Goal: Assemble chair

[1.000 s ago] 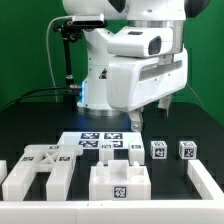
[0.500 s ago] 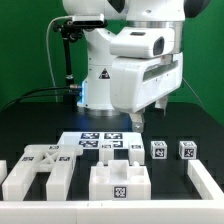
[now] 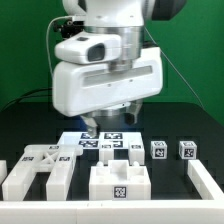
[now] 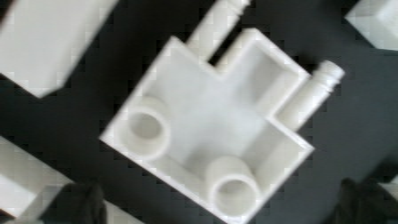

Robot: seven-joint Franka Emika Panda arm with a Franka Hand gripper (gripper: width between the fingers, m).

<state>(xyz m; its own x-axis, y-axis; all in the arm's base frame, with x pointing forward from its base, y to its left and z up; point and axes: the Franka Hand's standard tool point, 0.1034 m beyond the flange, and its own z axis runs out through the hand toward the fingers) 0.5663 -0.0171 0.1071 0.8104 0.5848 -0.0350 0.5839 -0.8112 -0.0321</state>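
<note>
The white chair parts lie along the front of the black table. A slotted frame part (image 3: 36,165) is at the exterior view's left and a blocky part (image 3: 118,180) is in the middle. Two small tagged cubes (image 3: 158,150) (image 3: 187,150) and a bar (image 3: 206,178) are at the right. My gripper (image 3: 110,123) hangs open above the blocky part, holding nothing. In the wrist view a flat white part with two round sockets and two pegs (image 4: 214,120) lies below the open gripper (image 4: 222,205). The dark fingertips (image 4: 71,200) stand wide apart on either side of its corner.
Another white part (image 4: 50,45) lies beside the flat one in the wrist view, and a further piece (image 4: 374,20) shows at the corner. A white part (image 3: 3,172) sits at the exterior view's far left edge. A black post with cables (image 3: 65,55) stands behind the arm.
The arm has swung toward the exterior view's left. The gripper moved from above the cubes' side to above the blocky part. No part has moved.
</note>
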